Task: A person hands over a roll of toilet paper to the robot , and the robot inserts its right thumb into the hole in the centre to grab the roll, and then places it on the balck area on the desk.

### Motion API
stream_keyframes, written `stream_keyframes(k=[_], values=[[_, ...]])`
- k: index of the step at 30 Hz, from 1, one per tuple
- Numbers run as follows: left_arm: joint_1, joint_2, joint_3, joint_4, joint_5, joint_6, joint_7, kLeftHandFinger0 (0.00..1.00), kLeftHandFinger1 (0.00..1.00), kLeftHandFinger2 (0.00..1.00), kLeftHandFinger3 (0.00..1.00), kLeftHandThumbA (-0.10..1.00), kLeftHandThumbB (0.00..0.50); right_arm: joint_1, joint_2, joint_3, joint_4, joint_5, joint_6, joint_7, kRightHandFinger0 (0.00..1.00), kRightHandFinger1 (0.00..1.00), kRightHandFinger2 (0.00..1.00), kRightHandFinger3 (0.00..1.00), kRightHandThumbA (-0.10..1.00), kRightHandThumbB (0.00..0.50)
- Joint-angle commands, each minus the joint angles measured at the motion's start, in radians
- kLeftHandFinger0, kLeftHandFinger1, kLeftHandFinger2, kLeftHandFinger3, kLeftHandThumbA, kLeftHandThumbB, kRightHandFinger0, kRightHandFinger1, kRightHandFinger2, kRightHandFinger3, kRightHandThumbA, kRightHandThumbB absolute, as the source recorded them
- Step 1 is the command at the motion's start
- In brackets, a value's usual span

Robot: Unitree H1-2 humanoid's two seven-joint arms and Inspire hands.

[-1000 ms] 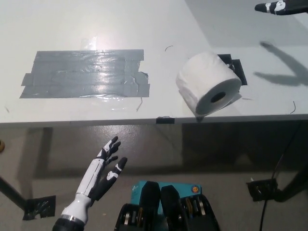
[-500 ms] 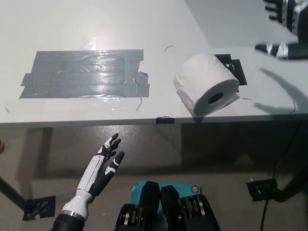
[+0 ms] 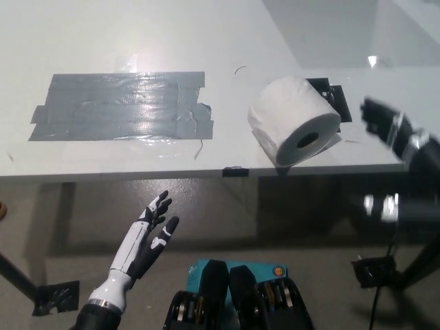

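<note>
Nearest, the white left hand is seen below the bench edge at lower left, fingers spread and holding nothing; it is judged to be idle.

Further out, at the right edge, the black right hand is recorded as a motion-blurred shape beside the bench, apart from the roll. Whether its fingers are spread or closed cannot be told from the blur.

On the bench, the roll of toilet paper is found lying on its side close to the front edge, its centre hole turned toward the robot. It is held by no hand. A small black patch is noted just behind and partly under the roll; a short strip of black tape sits on the bench edge nearby. Well to the left, a broad grey tape area is laid flat.

Task status, as judged: the roll rests on or against the dark patch, with nothing gripping it; placement appears made or nearly so, though overlap with the patch is only partly visible.

No brand, label or legible writing is observed.
</note>
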Motion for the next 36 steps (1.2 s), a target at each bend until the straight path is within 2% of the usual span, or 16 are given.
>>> stream_keyframes(k=[1, 3, 5, 9, 12, 13, 14, 15, 17, 18, 22, 23, 25, 29, 36], values=[[0.010, 0.000, 0.017, -0.035, -0.022, -0.042, 0.015, 1.00, 1.00, 1.00, 1.00, 0.86, 0.084, 0.171, 0.130, -0.001, -0.145, 0.010, -0.243, -0.129, 1.00, 1.00, 1.00, 1.00, 0.84, 0.316], [0.028, 0.000, 0.016, -0.036, -0.022, -0.044, 0.014, 1.00, 1.00, 1.00, 1.00, 0.86, 0.093, 0.201, 0.162, 0.028, -0.039, -0.033, -0.314, -0.136, 1.00, 1.00, 1.00, 1.00, 0.92, 0.321], [0.049, -0.003, 0.015, -0.046, -0.025, -0.034, 0.011, 1.00, 1.00, 1.00, 1.00, 0.86, 0.097, 0.224, 0.184, 0.048, 0.048, -0.074, -0.361, -0.147, 1.00, 1.00, 1.00, 1.00, 0.91, 0.300], [0.078, -0.010, 0.008, -0.048, -0.026, -0.046, 0.011, 0.99, 1.00, 1.00, 1.00, 0.83, 0.087, 0.238, 0.208, 0.081, 0.246, -0.150, -0.420, -0.186, 1.00, 1.00, 1.00, 1.00, 0.87, 0.316], [0.083, -0.011, 0.007, -0.047, -0.021, -0.050, 0.012, 0.99, 1.00, 1.00, 1.00, 0.84, 0.090, 0.227, 0.213, 0.092, 0.360, -0.164, -0.475, -0.202, 1.00, 1.00, 1.00, 1.00, 0.86, 0.275], [0.083, -0.012, 0.007, -0.047, -0.020, -0.050, 0.013, 0.99, 1.00, 1.00, 1.00, 0.84, 0.090, 0.221, 0.214, 0.096, 0.401, -0.167, -0.497, -0.209, 1.00, 1.00, 1.00, 1.00, 0.86, 0.275], [0.098, -0.015, 0.002, -0.047, -0.020, -0.057, 0.010, 0.99, 1.00, 1.00, 1.00, 0.84, 0.090, 0.240, 0.214, 0.094, 0.445, -0.158, -0.517, -0.210, 1.00, 1.00, 1.00, 1.00, 0.83, 0.240], [0.106, -0.016, -0.001, -0.047, -0.019, -0.062, 0.009, 0.99, 1.00, 1.00, 1.00, 0.84, 0.089, 0.251, 0.213, 0.091, 0.486, -0.156, -0.534, -0.217, 1.00, 1.00, 1.00, 1.00, 0.82, 0.233], [0.115, -0.017, -0.004, -0.052, -0.017, -0.056, 0.006, 0.99, 1.00, 1.00, 1.00, 0.86, 0.096, 0.265, 0.211, 0.090, 0.514, -0.155, -0.540, -0.226, 1.00, 1.00, 1.00, 1.00, 0.82, 0.243], [0.118, -0.018, -0.005, -0.052, -0.020, -0.056, 0.004, 0.99, 1.00, 1.00, 1.00, 0.86, 0.086, 0.268, 0.209, 0.087, 0.532, -0.151, -0.546, -0.228, 1.00, 1.00, 1.00, 1.00, 0.84, 0.255], [0.132, -0.023, -0.007, -0.043, -0.020, -0.084, 0.007, 1.00, 1.00, 1.00, 1.00, 0.91, 0.049, 0.279, 0.200, 0.080, 0.588, -0.121, -0.574, -0.222, 1.00, 1.00, 1.00, 1.00, 0.86, 0.252], [0.138, -0.025, -0.008, -0.040, -0.021, -0.095, 0.010, 1.00, 1.00, 1.00, 1.00, 0.98, 0.045, 0.281, 0.196, 0.081, 0.597, -0.122, -0.579, -0.224, 1.00, 1.00, 1.00, 1.00, 0.86, 0.250], [0.155, -0.031, -0.002, -0.042, -0.031, -0.102, 0.014, 1.00, 1.00, 1.00, 1.00, 1.00, 0.088, 0.280, 0.187, 0.088, 0.611, -0.126, -0.588, -0.221, 1.00, 1.00, 1.00, 1.00, 0.86, 0.253], [0.193, -0.043, 0.016, -0.046, -0.049, -0.119, 0.029, 1.00, 1.00, 1.00, 1.00, 1.00, 0.110, 0.276, 0.179, 0.108, 0.626, -0.135, -0.596, -0.218, 1.00, 1.00, 1.00, 1.00, 0.87, 0.269], [0.213, -0.038, 0.032, -0.042, -0.045, -0.134, 0.034, 1.00, 1.00, 1.00, 1.00, 1.00, 0.097, 0.269, 0.173, 0.143, 0.628, -0.150, -0.595, -0.239, 1.00, 1.00, 1.00, 1.00, 0.88, 0.272]])
